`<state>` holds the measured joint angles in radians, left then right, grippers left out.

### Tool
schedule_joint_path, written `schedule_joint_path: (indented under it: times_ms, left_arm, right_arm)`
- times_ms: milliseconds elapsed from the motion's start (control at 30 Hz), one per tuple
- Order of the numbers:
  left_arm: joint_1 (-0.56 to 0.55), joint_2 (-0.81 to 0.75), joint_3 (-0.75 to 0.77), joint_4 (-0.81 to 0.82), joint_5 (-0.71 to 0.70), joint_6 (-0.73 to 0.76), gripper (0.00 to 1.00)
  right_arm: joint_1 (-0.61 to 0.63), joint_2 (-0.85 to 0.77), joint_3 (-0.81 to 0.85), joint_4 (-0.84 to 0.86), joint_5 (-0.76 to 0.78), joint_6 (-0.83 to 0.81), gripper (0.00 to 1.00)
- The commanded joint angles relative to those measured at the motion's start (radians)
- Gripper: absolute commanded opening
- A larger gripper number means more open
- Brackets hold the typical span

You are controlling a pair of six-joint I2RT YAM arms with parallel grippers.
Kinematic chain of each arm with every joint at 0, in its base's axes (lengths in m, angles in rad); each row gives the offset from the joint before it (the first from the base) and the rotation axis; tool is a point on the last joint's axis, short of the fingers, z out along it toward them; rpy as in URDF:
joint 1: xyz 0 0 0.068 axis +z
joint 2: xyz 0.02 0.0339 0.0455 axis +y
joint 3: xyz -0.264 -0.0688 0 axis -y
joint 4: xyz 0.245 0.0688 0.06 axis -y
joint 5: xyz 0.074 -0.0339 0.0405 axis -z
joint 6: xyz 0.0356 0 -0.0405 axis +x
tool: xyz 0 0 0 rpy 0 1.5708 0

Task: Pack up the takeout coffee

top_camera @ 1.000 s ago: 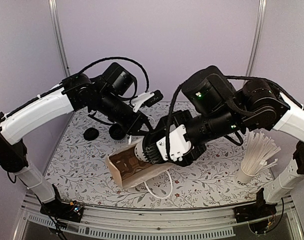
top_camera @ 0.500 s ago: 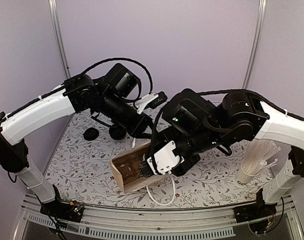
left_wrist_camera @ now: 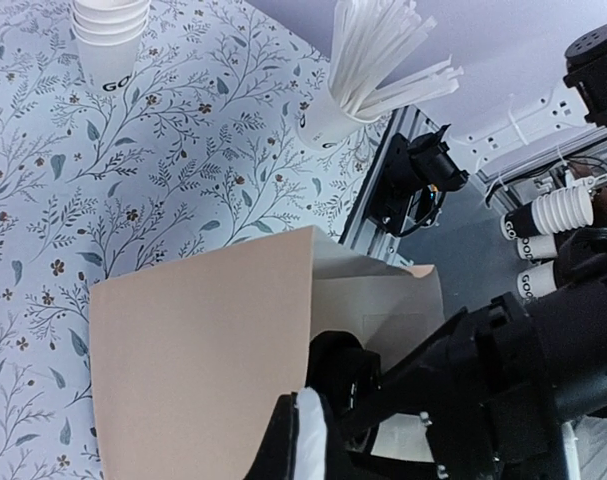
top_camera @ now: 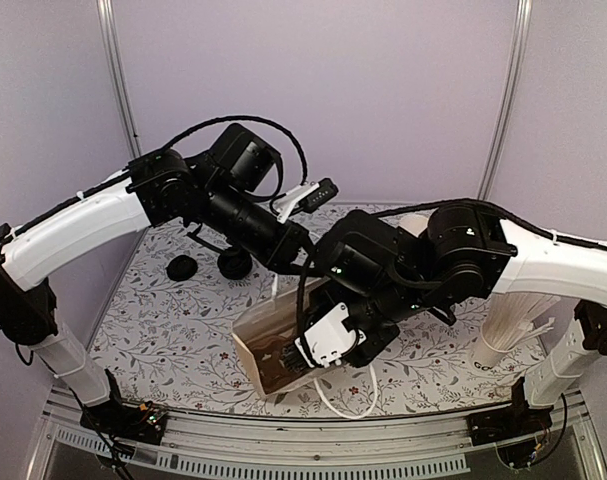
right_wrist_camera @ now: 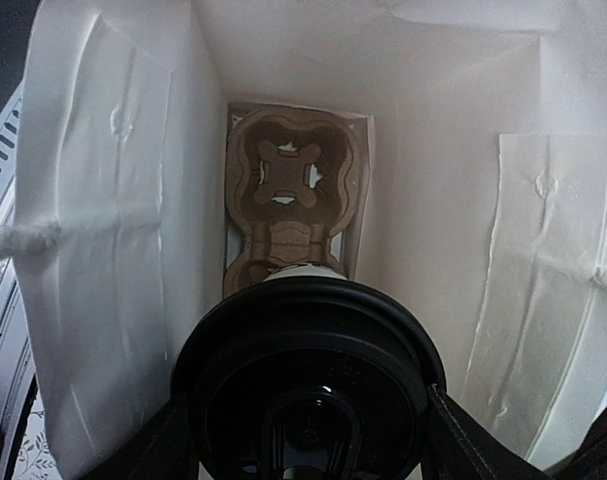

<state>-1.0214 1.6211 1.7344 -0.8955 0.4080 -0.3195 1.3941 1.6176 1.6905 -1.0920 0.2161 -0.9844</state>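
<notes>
**Left gripper** [left_wrist_camera: 301, 445]: clenched on the upper edge of the brown paper bag with white lining [left_wrist_camera: 193, 350], propping its mouth open. Whether the cord handle is also in the pinch cannot be told.

**Takeout coffee** [right_wrist_camera: 308, 385], a small paper cup under a round black plastic lid: inside the bag, above the moulded brown pulp cup tray [right_wrist_camera: 288, 195] on the bag's floor, and apparently not yet seated. Only the lid and a sliver of the white cup show.

**Handling, as judged:** light, thin-walled and easily crushed. The lid is smooth and may pop off under a squeeze. The best hold is the stiffer band just under the lid rim, on opposite sides.

**Right gripper** [right_wrist_camera: 308, 440]: jaws spread wide, grasping the coffee at either side of the lid.
</notes>
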Motion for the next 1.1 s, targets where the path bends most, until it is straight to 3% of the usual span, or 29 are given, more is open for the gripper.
schedule_joint_path:
  times_ms: [0,133,267,433,567,833,1067]
  left_arm:
    - [-0.016,-0.025,-0.009,0.042,0.042,-0.007,0.02]
    - [-0.016,-0.033,-0.005,0.036,0.021,0.003,0.40]
    - [-0.016,-0.070,0.027,0.018,0.005,0.019,0.57]
    - [-0.016,-0.135,0.103,0.016,-0.009,0.015,0.63]
    - [0.019,-0.207,0.066,0.036,-0.148,0.044,0.74]
    - [0.302,-0.214,-0.295,0.270,-0.095,0.006,0.75]
    - [0.340,-0.017,-0.460,0.456,0.042,0.062,0.71]
  right_arm:
    - [0.009,-0.003,-0.041,0.023,-0.003,0.009,0.59]
    - [0.008,-0.009,-0.080,0.035,-0.009,0.009,0.58]
    - [0.009,-0.021,-0.117,0.057,-0.006,0.009,0.58]
    - [0.009,-0.051,-0.169,0.117,0.028,0.006,0.58]
    - [0.009,-0.072,-0.214,0.169,0.054,-0.015,0.58]
    - [0.009,-0.120,-0.319,0.272,0.078,-0.067,0.58]
    - [0.009,-0.146,-0.379,0.321,0.094,-0.086,0.58]
